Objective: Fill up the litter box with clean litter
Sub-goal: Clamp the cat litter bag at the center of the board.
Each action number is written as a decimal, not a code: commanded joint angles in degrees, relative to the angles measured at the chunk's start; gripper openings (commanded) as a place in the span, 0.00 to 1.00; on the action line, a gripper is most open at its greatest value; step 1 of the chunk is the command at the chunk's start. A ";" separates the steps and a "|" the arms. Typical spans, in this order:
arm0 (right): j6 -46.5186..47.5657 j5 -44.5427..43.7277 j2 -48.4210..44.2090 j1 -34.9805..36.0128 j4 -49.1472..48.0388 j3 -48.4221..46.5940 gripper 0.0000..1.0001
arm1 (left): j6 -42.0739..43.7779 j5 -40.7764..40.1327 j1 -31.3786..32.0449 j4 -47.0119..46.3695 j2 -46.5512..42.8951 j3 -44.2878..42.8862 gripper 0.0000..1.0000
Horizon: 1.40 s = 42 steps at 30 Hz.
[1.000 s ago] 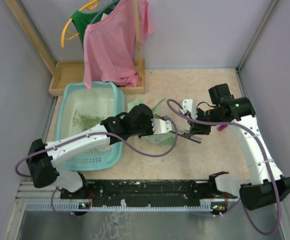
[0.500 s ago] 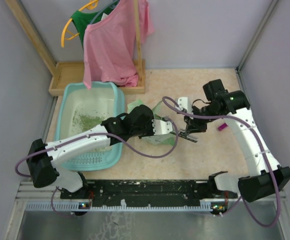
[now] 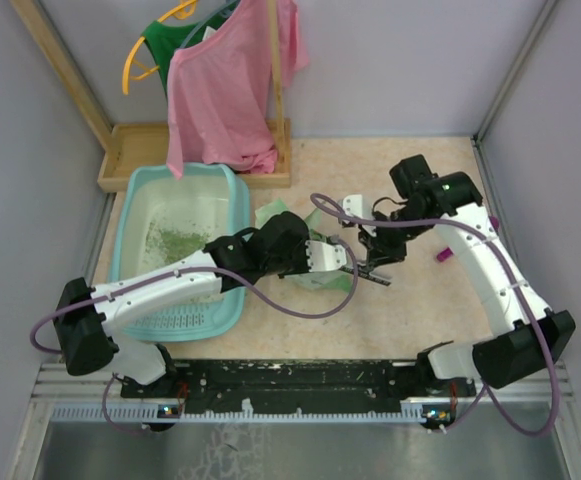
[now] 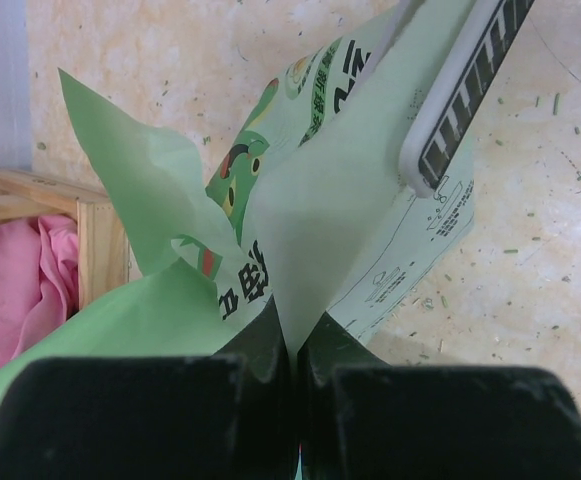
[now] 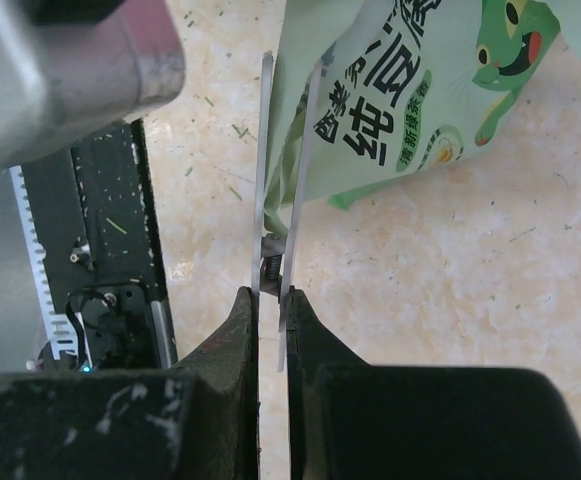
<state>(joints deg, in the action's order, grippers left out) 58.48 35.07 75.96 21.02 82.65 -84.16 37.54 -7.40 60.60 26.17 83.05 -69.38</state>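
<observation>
The light-teal litter box sits at the left, with a patch of green clean litter on its whitish base. A pale green printed bag stands right of it on the floor. My left gripper is shut on a folded edge of the bag. My right gripper is shut on the handles of a spring clip, whose two blades straddle the edge of the bag. The clip's ridged jaw shows against the bag in the left wrist view.
A wooden tray with a rack of pink and green clothes stands behind the litter box. A magenta scoop lies under the right arm. Loose granules dot the floor. The black base rail runs near the clip.
My right arm has swung left, bringing the clip up to the bag's edge. The left arm and the bag have stayed put.
</observation>
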 commanded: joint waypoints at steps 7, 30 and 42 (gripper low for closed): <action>-3.68 -2.60 2.82 1.99 -3.14 -6.16 0.00 | 0.78 -0.76 3.33 -9.62 -1.53 -5.14 0.00; -10.94 -2.63 3.27 6.71 -7.99 -8.63 0.00 | 0.31 -1.76 4.30 -10.03 1.09 -7.81 0.00; -15.28 -6.83 4.73 7.55 -12.55 -10.16 0.00 | -0.91 -2.00 4.65 -9.45 1.05 -8.00 0.00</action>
<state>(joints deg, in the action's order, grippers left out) 46.04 29.06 80.40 27.29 78.83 -90.89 37.28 -11.97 63.02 26.35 85.91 -72.31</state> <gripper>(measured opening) 0.052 0.007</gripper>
